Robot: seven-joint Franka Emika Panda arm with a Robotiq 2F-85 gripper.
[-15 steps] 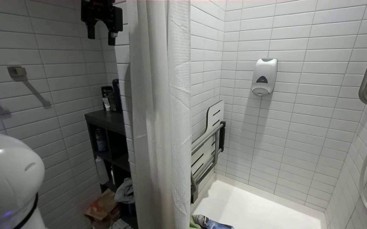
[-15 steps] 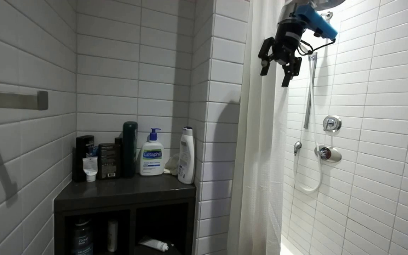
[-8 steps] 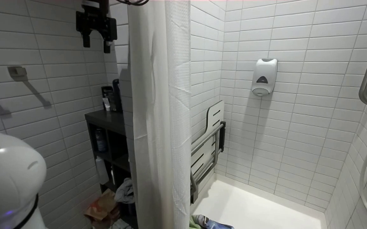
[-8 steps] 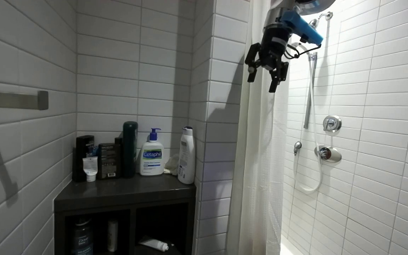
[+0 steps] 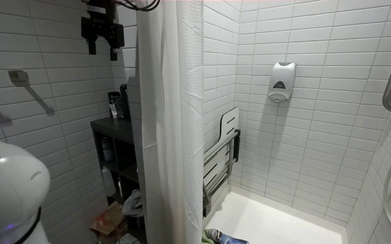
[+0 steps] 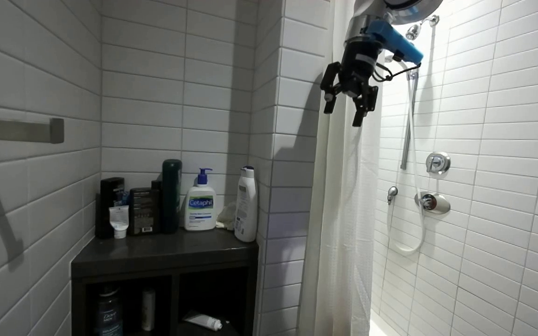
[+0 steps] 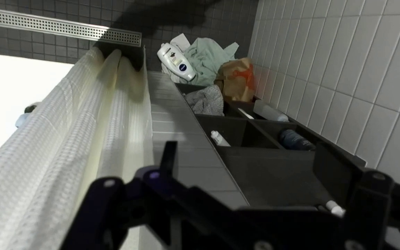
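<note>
Beside the white textured fabric shower curtain [image 5: 171, 135], high up and apart from it in an exterior view, I carry my black two-finger gripper [image 5: 103, 56]. Gripper condition: fingers spread wide, pointing downward, nothing between them. The curtain hangs in vertical folds between a white tiled column [image 6: 292, 196] and the shower area. A blue block-shaped fitting [image 6: 394, 39] is mounted above the gripper.

On the column's side away from the curtain, a dark shelf unit [image 6: 166, 261] stands in the corner, lower than the gripper. Items upright on its top: a tall dark green cylindrical container [image 6: 171, 196]; a white Cetaphil bottle with a blue pump [image 6: 200, 208]; a white bottle with a cap [image 6: 246, 205]; a black rectangular container [image 6: 144, 211]; a small white tube [image 6: 119, 221] resting on its cap. A second white tube [image 6: 203, 322] lies in a compartment below.

Downward, my wrist view shows a white bottle with a round dark-blue label [image 7: 176, 62] lying against a pale green cloth [image 7: 210, 59]. A brown paper bag with red print [image 7: 239, 80] adjoins the cloth. A perforated metal drain strip [image 7: 57, 27] crosses the dark tiled floor [image 7: 66, 50].
</note>
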